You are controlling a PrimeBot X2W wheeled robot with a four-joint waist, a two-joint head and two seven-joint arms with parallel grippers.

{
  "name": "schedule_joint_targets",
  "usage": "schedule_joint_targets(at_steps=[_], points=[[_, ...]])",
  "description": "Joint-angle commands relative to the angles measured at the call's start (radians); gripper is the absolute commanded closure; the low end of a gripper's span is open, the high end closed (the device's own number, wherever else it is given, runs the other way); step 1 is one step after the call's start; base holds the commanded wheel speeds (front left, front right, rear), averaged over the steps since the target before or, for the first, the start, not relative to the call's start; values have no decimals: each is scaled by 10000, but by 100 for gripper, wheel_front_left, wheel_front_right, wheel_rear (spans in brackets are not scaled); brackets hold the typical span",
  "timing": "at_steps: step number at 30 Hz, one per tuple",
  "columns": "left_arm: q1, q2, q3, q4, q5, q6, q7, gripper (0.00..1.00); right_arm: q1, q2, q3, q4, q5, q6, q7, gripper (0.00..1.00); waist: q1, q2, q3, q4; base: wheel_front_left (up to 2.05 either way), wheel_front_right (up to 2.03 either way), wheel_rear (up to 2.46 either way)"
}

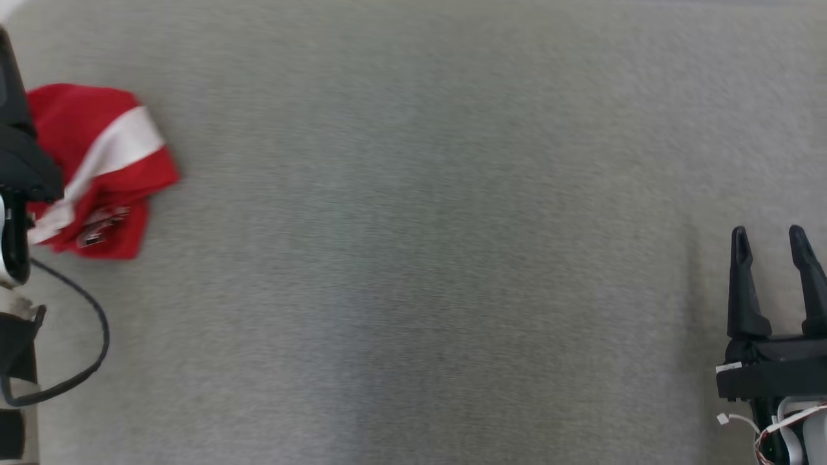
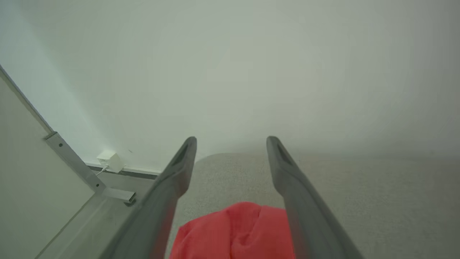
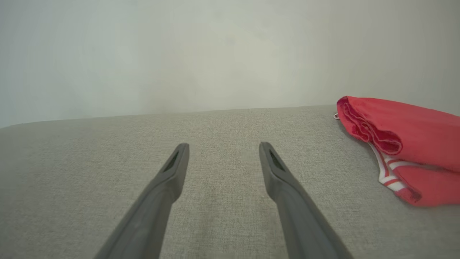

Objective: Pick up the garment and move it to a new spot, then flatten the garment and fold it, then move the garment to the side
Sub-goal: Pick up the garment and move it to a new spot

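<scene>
Head view: the garment [image 1: 103, 168], red with a white band, lies bunched at the far left of the grey surface [image 1: 413, 258], partly hidden by the dark left arm [image 1: 16, 161]. The right gripper [image 1: 769, 234] sits at the lower right, well apart from the garment, its fingers spread with nothing between them. Left wrist view: the left gripper [image 2: 231, 141] has its fingers spread, and a red hump of garment shows low between them, near their roots. The tips reach beyond the hump, over bare surface, toward the wall [image 2: 230, 72]. Whether the fingers touch the cloth cannot be told; nothing is clamped. Right wrist view: the right gripper's fingers stand apart over bare surface. Another red garment lies off to one side, near the far edge, in loose layers with a hem and striped trim exposed. Step in hand, as a judgement: the garment is neither flat nor squarely folded, and it sits at the edge with the left gripper over it, so the pick-up step reads as the current one, with no grasp yet made. Next move, as advice: lower the left gripper until the fingers straddle a thick fold, close on several layers at once, lift clear, then carry toward the open middle. Keep the right gripper free for the flattening step.
</scene>
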Motion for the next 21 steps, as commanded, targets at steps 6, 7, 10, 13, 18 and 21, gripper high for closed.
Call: schedule_joint_targets(at_steps=[6, 7, 10, 13, 18, 21], points=[[3, 402, -122, 1334, -9, 20, 1427, 0, -276, 64, -45, 90, 54, -26, -111, 0, -3, -3, 962, -1326, 0, 0, 0], [33, 397, -102, 1560, -91, 23, 1793, 0, -265, 71, -48, 108, 51, -26, -116, 0, -3, -3, 947, -1340, 0, 0, 0], [104, 390, -111, 2059, -257, 84, 2957, 0, -259, 96, -50, 130, 28, -26, -136, 0, -3, -3, 890, -1350, 0, 0, 0], [167, 287, -118, 2300, -408, 101, 3991, 0, -288, 117, 2, 123, -2, -26, -131, 0, -3, -3, 839, -1338, 0, 0, 0], [419, 273, -185, 2314, -467, 250, 4806, 83, -346, 149, 82, 149, -51, -26, -142, 0, -3, -3, 723, -1335, 0, 0, 0], [501, 426, -141, 1985, -461, 341, 4570, 100, -377, 180, 120, 208, -48, -26, -140, 0, -3, -3, 565, -1363, 0, 0, 0]])
